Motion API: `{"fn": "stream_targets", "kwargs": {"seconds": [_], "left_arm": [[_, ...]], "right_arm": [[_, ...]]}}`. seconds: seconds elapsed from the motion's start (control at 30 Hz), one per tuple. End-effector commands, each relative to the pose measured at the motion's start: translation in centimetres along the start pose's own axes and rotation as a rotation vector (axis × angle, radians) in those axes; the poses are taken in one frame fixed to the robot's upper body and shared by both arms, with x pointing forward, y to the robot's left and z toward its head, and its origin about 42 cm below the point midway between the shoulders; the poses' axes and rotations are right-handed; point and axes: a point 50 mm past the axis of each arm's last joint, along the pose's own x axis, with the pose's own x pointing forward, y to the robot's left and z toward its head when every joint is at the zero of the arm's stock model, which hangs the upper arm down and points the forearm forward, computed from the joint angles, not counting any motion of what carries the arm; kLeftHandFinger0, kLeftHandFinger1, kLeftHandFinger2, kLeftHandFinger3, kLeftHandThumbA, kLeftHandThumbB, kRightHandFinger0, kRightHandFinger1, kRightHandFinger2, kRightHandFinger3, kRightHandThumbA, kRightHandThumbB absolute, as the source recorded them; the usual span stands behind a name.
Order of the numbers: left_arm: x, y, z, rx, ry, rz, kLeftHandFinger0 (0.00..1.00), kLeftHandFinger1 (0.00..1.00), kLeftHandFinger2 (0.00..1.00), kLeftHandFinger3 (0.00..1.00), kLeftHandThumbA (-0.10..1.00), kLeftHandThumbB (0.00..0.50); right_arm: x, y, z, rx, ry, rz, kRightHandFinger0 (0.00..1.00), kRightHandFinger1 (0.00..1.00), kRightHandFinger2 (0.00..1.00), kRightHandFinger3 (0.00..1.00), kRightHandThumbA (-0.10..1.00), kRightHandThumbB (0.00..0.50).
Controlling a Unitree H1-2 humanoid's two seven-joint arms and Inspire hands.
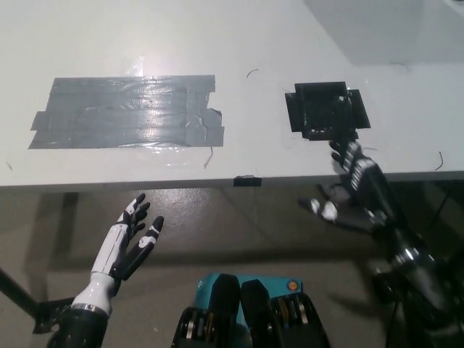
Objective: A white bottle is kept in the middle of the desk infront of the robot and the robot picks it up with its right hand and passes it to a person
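The white left hand point(125, 243) is resting at seven o'clock below the desk point(239, 29) edge, fingers spread and holding nothing. At four o'clock the black right hand point(354, 190) is hanging by the desk's front edge, released and empty. No white bottle is showing anywhere, so I judge the handover done, with nothing left but settling that arm.

My right hand point(353, 194) was smeared by motion blur at the near edge of the worktop point(406, 94), so I could not make out its fingers clearly; they seemed spread, holding nothing. Its arm ran out of the picture at the bottom right corner. My left hand point(129, 240) was cut off below the wrist by the bottom edge. The worktop itself ran past the top and both sides.
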Motion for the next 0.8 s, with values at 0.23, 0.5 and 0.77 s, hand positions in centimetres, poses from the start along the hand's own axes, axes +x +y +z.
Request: {"fn": "stream_targets", "kwargs": {"seconds": [0.23,0.5,0.77], "left_arm": [[0.9,0.9,1.2,0.035,-0.077,0.020,1.00,1.00,1.00,1.00,0.67,0.000],[0.2,0.6,0.7,0.027,-0.058,0.009,1.00,1.00,1.00,1.00,0.69,0.000],[-0.2,0.5,0.5,0.041,-0.045,0.010,1.00,1.00,1.00,1.00,0.63,0.000]], "right_arm": [[-0.9,-1.1,-1.7,0.100,-0.022,0.023,1.00,1.00,1.00,1.00,0.92,0.441],[-1.9,-1.1,-4.5,0.092,0.060,0.020,1.00,1.00,1.00,1.00,0.88,0.439],[-2.5,-1.2,-5.2,0.086,0.076,0.018,1.00,1.00,1.00,1.00,0.89,0.446]]}}
